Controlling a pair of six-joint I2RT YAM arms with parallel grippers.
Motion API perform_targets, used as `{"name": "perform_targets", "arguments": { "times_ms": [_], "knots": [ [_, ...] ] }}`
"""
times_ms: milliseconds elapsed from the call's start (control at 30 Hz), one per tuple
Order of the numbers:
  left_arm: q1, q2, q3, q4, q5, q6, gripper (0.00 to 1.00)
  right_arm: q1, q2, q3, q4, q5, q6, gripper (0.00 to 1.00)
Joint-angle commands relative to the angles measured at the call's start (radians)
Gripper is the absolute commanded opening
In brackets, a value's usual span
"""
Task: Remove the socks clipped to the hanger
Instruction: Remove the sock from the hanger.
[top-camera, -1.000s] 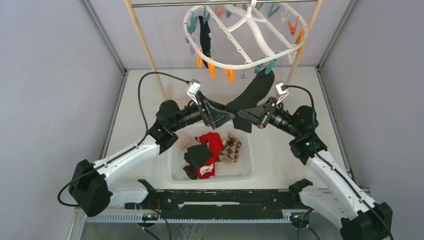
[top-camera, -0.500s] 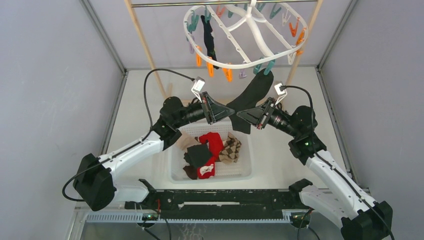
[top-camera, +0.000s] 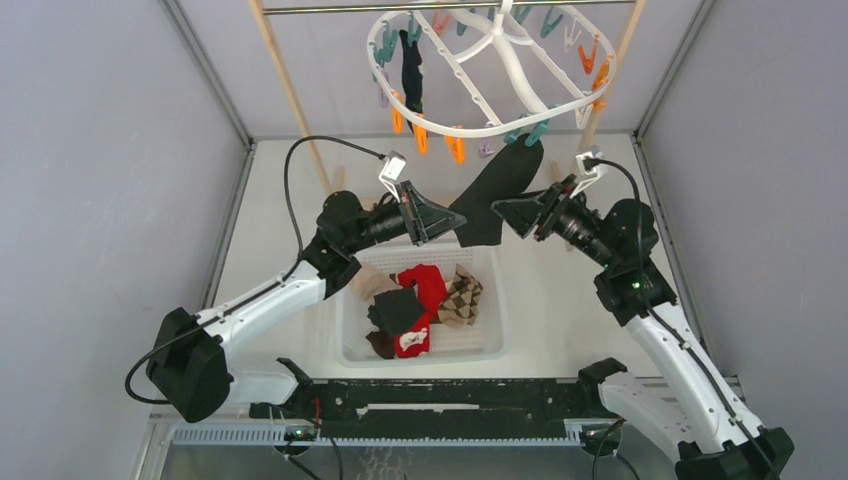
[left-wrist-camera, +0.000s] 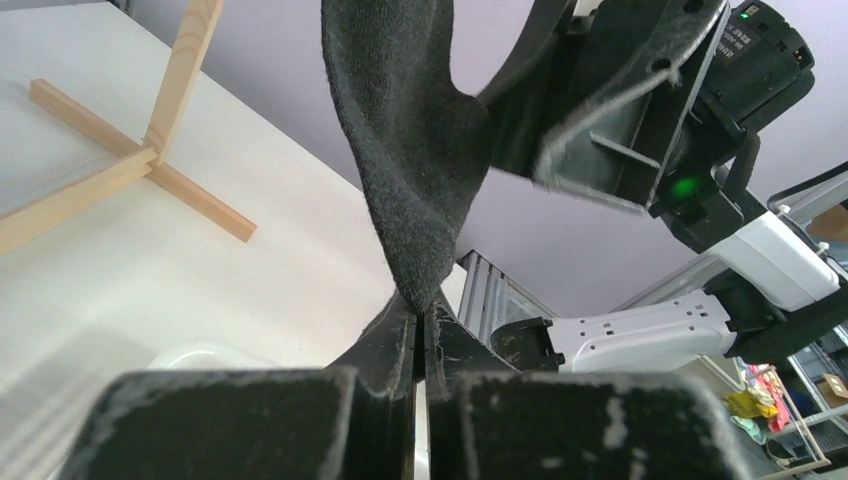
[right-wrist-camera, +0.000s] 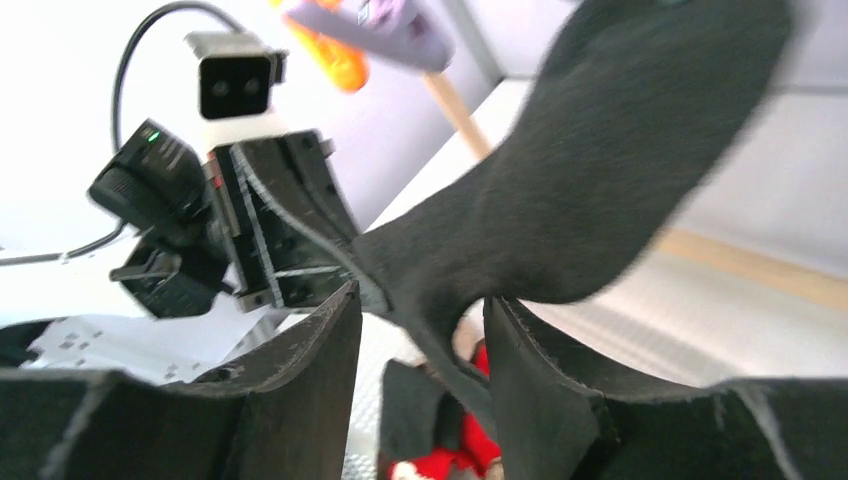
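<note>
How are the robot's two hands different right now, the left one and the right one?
The left gripper has its jaws squeezed shut on the lower end of the black sock. The right gripper has its jaws apart, with the sock hanging loose in the gap. The left gripper reaches the sock from the left, the right gripper from the right. Both are black, and both meet at the same sock.

My overhead camera looks down from high behind the rig at the whole table. My 2 wrist cameras sit close, facing each other across the black sock, which all 3 views share.
</note>
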Motion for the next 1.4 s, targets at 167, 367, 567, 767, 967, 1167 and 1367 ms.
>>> {"name": "perform_targets", "arguments": {
  "times_ms": [167, 367, 567, 767, 967, 1167, 1367],
  "knots": [
    [0.019, -0.031, 0.079, 0.019, 0.033, -0.009, 0.03, -0.246, -0.005, 0.032, 0.152, -0.092, -0.105, 0.55],
    [0.026, -0.025, 0.088, 0.006, 0.045, -0.007, 0.03, -0.302, 0.063, 0.017, 0.36, -0.165, -0.091, 0.54],
    [0.033, -0.021, 0.093, -0.003, 0.054, -0.005, 0.03, -0.348, 0.14, 0.017, 0.548, -0.227, -0.019, 0.54],
    [0.041, -0.017, 0.093, -0.008, 0.06, -0.003, 0.03, -0.37, 0.201, 0.029, 0.669, -0.237, 0.038, 0.54],
    [0.046, -0.011, 0.094, -0.008, 0.062, -0.005, 0.02, -0.37, 0.258, 0.062, 0.741, -0.25, 0.081, 0.51],
    [0.047, -0.009, 0.096, -0.01, 0.063, -0.006, 0.02, -0.37, 0.287, 0.101, 0.773, -0.237, 0.102, 0.49],
    [0.047, -0.011, 0.097, -0.013, 0.062, -0.006, 0.02, -0.37, 0.314, 0.133, 0.8, -0.232, 0.127, 0.47]
  ]
}}
